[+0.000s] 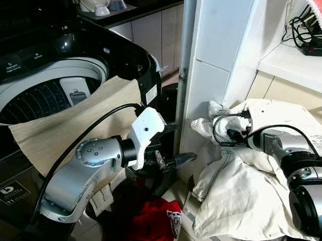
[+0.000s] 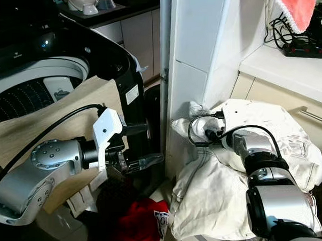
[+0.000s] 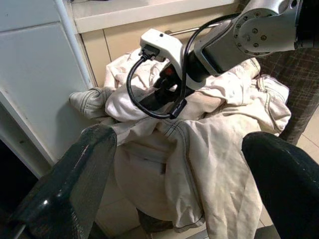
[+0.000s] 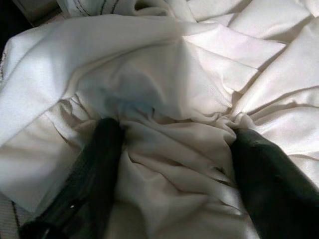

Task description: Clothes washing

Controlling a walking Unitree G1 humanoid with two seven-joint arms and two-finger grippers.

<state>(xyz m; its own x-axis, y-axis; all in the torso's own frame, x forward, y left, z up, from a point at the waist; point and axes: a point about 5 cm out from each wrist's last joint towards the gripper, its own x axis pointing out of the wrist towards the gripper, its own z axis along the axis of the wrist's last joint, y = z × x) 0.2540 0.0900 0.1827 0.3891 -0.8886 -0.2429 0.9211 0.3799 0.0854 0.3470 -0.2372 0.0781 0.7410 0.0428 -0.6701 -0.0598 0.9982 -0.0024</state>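
Two black fingers of the right gripper (image 4: 169,149) are spread apart and pressed down into the heap of white clothes (image 1: 244,191), cloth bunched between them but not yet pinched. The left gripper (image 1: 176,161) is also wide open and holds nothing, hanging in the air between the washing machine (image 1: 58,82) and the heap. A beige wooden panel stands in front of the machine's open drum, a red garment (image 1: 152,219) lies on the floor below, and a white wall corner (image 1: 201,70) stands between machine and heap.

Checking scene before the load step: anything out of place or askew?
Yes. A beige wooden panel stands in front of the washer, and a red garment lies on the floor beside it. The right gripper is pressed, fingers apart, into the white laundry pile.
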